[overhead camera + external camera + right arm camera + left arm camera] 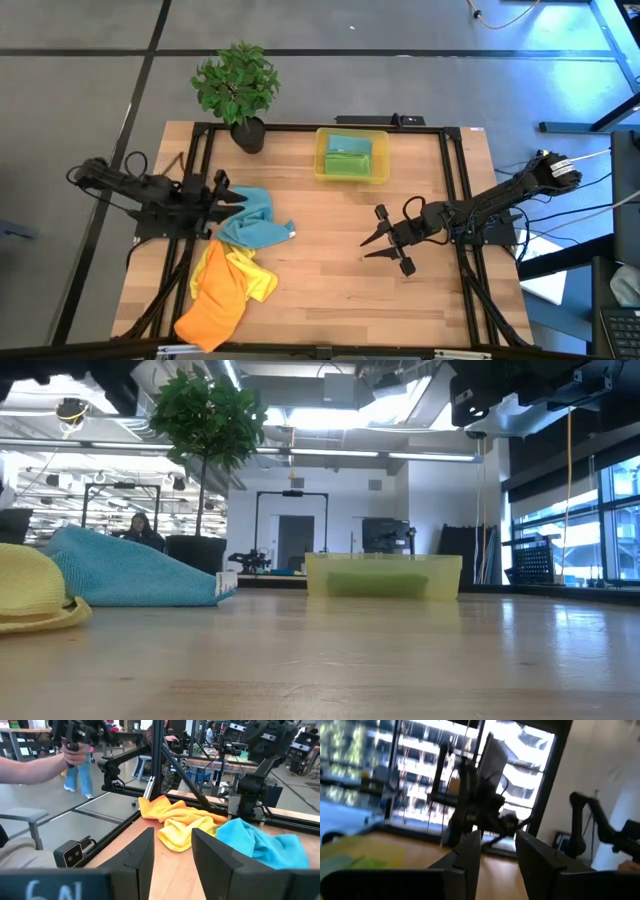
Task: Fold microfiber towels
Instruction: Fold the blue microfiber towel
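A teal-blue towel (255, 216) lies crumpled at the table's left, with a yellow towel (246, 272) and an orange towel (213, 305) heaped nearer the front edge. A green towel (347, 157) lies folded in the yellow bin (380, 160) at the back. My left gripper (228, 196) hovers open beside the teal towel's left edge, its fingers (470, 851) bare and pointing across the table. My right gripper (375, 235) hangs open right of centre, facing the towels (190, 827), nothing between its fingers.
A potted plant (238, 92) stands at the back left corner. Black frame rails (455, 190) run along the table's sides and back. Bare wood (330, 280) lies between the towel heap and my right gripper. A person's arm (35, 767) shows beyond the table.
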Tool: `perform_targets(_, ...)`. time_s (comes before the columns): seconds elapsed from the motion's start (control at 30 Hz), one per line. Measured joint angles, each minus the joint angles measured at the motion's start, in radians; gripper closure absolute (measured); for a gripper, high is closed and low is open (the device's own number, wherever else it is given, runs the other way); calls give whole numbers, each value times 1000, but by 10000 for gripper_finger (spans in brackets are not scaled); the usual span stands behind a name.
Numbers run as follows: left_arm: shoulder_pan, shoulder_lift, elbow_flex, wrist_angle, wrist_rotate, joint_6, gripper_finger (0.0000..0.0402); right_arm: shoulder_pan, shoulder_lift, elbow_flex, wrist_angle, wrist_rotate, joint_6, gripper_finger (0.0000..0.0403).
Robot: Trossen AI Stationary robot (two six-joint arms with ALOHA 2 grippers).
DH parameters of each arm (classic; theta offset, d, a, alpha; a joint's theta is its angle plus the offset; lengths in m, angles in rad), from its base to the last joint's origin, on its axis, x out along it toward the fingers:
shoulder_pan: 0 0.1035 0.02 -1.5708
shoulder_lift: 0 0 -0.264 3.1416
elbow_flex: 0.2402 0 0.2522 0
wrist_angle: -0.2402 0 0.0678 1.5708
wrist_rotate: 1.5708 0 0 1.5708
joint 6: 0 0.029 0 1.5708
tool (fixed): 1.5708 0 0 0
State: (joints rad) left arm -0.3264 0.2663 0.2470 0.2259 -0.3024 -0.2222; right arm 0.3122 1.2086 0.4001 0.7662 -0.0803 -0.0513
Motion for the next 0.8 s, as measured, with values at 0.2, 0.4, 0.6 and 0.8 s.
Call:
perform_targets(0.2,-6,219,184,-199,-18,-64,288,0,0,0,-2,0,-5,270)
perform_targets(0.4,-34,409,382,-419,-20,-142,288,0,0,0,-2,0,-11,270)
perform_targets(0.6,-46,580,512,-634,-37,-221,288,0,0,0,-2,-1,-13,270)
perform_targets(0.8,-46,689,540,-690,-20,-248,288,0,0,0,-3,-1,-13,270)
